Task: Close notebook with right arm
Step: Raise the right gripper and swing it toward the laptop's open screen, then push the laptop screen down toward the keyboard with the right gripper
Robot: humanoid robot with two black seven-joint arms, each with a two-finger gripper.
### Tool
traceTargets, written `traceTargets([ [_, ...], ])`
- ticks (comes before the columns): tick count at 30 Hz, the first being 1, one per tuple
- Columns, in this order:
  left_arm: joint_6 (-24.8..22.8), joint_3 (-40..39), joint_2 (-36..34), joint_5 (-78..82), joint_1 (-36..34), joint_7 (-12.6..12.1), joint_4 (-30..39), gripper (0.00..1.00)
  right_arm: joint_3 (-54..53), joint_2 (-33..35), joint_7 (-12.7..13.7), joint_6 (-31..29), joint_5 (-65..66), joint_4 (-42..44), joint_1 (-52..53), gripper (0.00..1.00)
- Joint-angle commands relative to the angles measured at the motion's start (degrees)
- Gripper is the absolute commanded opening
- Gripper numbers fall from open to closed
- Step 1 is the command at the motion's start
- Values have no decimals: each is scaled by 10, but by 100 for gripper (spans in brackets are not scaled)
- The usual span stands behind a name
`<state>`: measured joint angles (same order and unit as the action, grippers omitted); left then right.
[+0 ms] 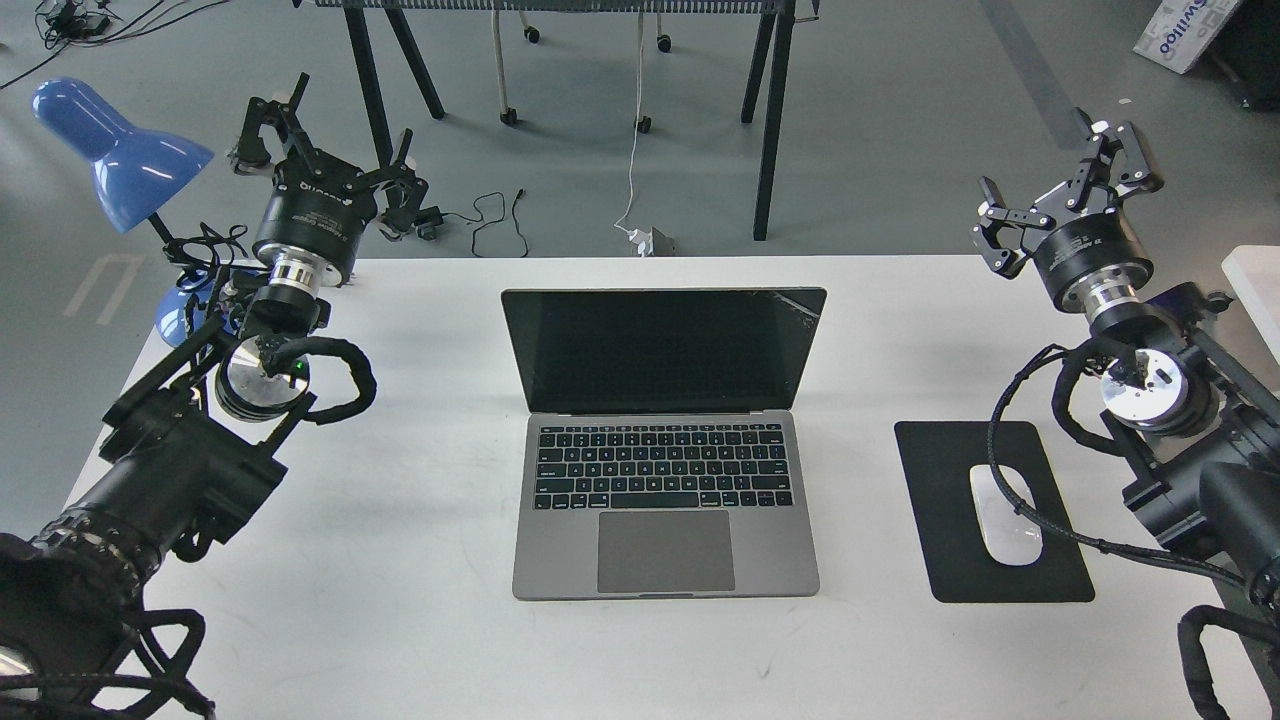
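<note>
The notebook (665, 450) is a space-grey laptop lying open in the middle of the white table (420, 600), its black screen upright and cracked at the top right corner. My right gripper (1060, 180) is open and empty, held above the table's far right edge, well to the right of the screen. My left gripper (325, 140) is open and empty at the far left, beside the blue lamp (115, 150).
A black mouse pad (940, 480) with a white mouse (1005, 515) lies right of the notebook, under my right arm's looped cable. Table legs and floor cables stand beyond the far edge.
</note>
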<state>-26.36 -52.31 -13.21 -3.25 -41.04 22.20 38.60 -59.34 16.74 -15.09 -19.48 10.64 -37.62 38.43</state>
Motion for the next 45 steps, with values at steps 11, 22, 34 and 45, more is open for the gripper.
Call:
traceTargets([
  [11,-10,0,-1,0,1,-1,1,100,77,-86,2,7,2,17,70,100],
  [22,-10,0,-1,0,2,0,1,100,149,-111,21,1,0,-10,65,100],
  [34,-10,0,-1,1,3,-1,2,100,175,-16,32,0,1,-153,-30,100],
  [45,-12,0,-1,0,4,-1,4,100,265,72,29,-14,9,-263,-69,100],
])
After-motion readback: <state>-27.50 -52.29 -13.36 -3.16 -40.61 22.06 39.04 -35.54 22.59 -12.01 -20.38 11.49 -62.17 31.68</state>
